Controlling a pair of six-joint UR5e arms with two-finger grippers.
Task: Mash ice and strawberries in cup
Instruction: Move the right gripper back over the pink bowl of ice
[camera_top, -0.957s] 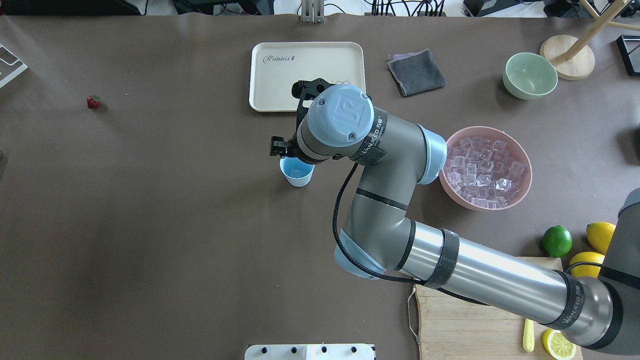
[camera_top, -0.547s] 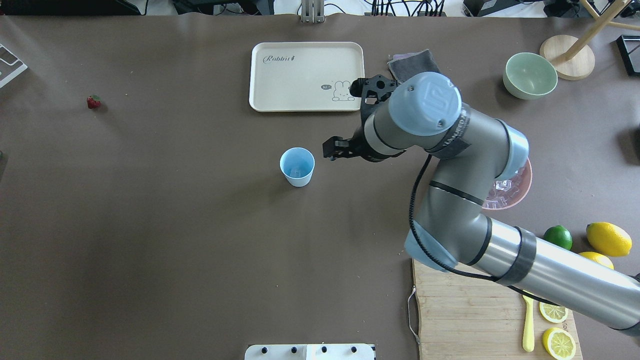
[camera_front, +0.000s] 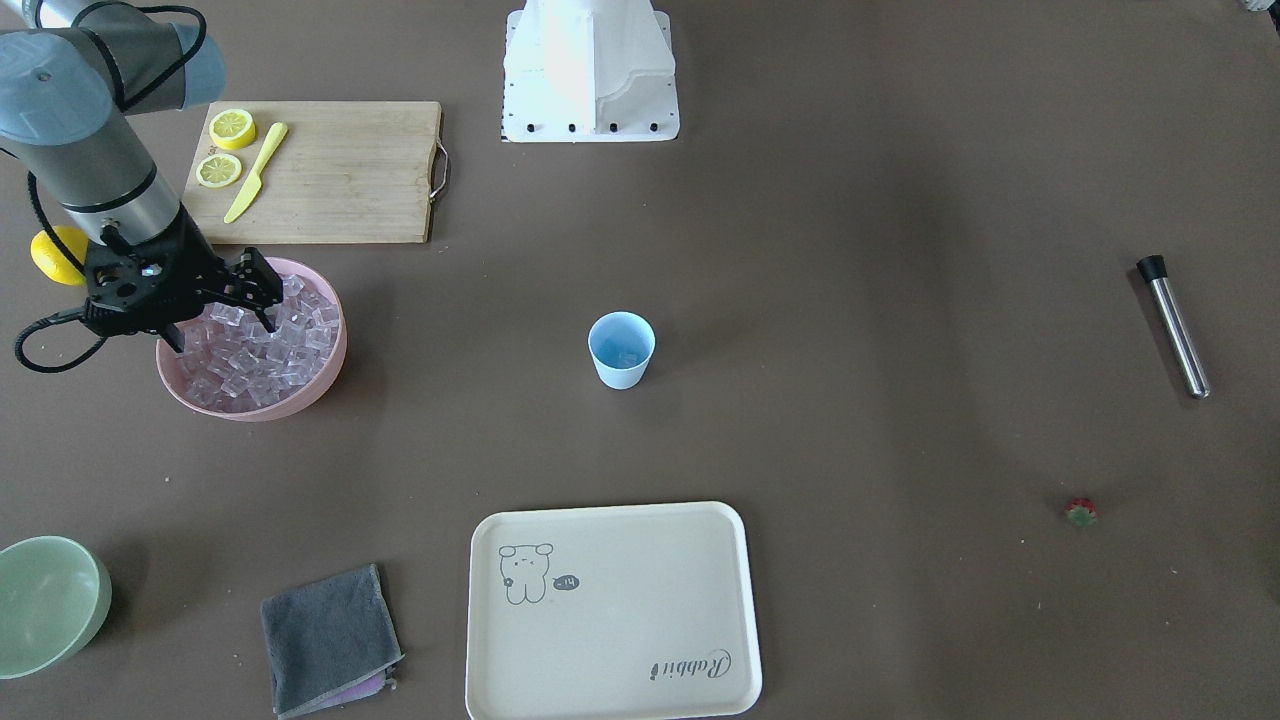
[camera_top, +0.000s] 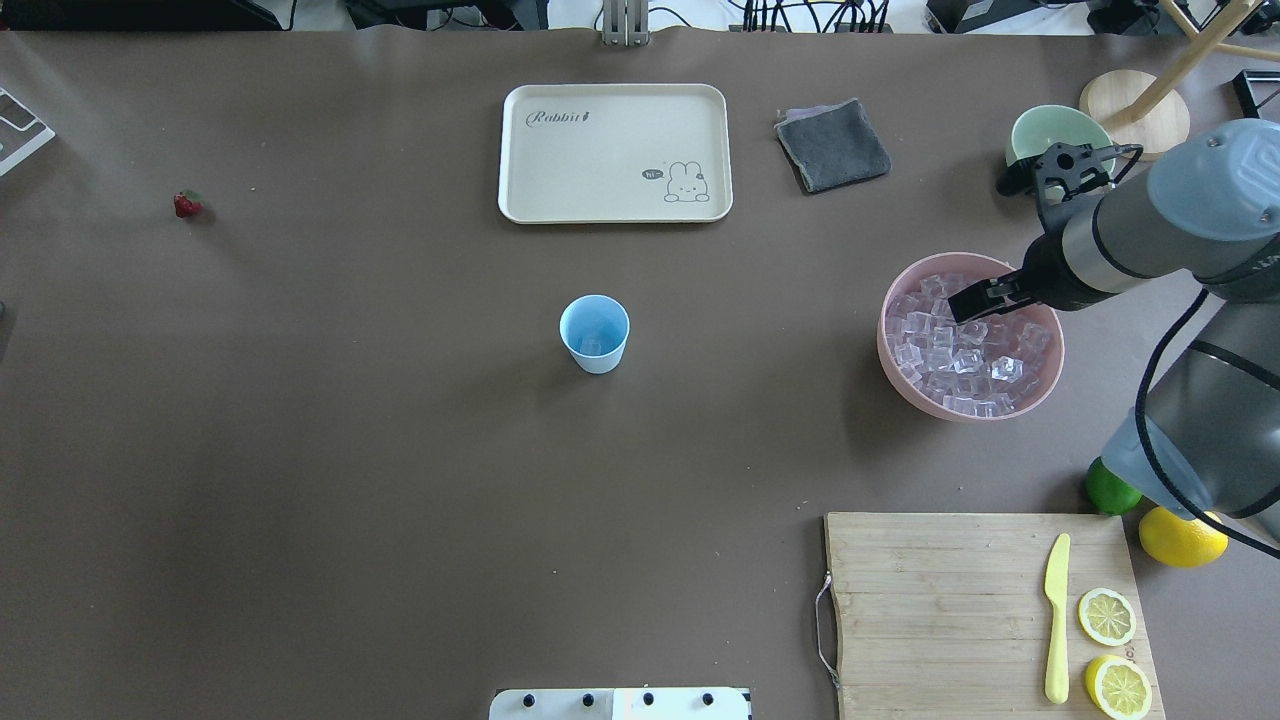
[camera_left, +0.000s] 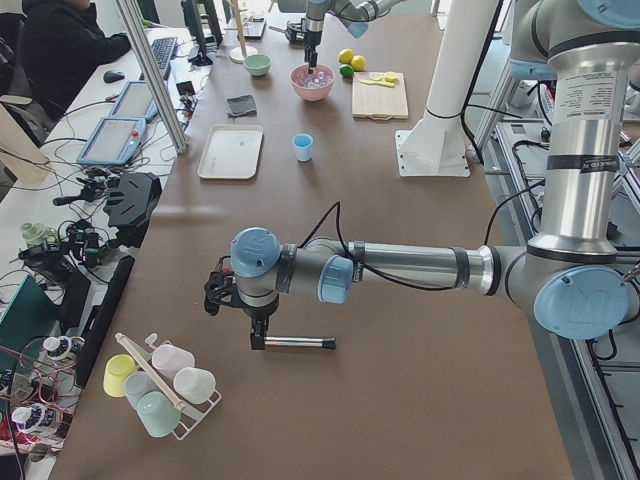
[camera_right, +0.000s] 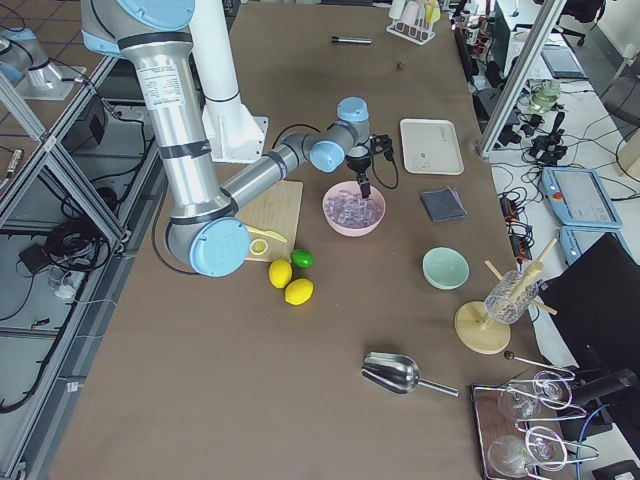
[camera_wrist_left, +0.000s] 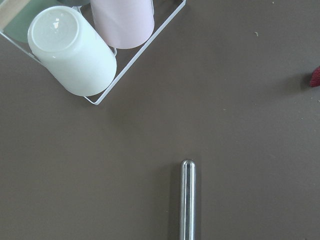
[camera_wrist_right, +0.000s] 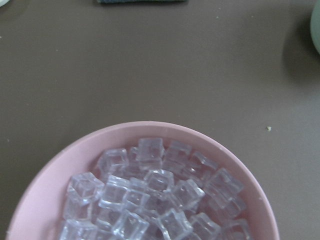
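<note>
Your right arm's fingers (camera_top: 982, 300) hung over the pink bowl (camera_top: 893, 362), spread apart, with their tips above the heaped ice (camera_top: 950, 345). The bowl sat towards the robot's right on the worktop (camera_top: 350, 450), just beyond the wooden cutting board (camera_top: 930, 610).

The cup (camera_top: 594, 333) stood upright by itself near the middle of the worktop, well apart from the bowl, and you could see one clear cube lying in its bottom. The strawberry (camera_top: 187, 204) lay on its own far off on the robot's left side, well apart from the cup.

Your left arm's fingers (camera_left: 257, 328) were high over the bare end of the metal rod (camera_front: 1172, 325), which lay flat on the worktop. Only the side camera caught them, so I could not tell whether they were open or closed. The left wrist camera showed the rod's rounded tip and, near it, a wire rack (camera_wrist_left: 137, 62) with upturned tumblers.
</note>
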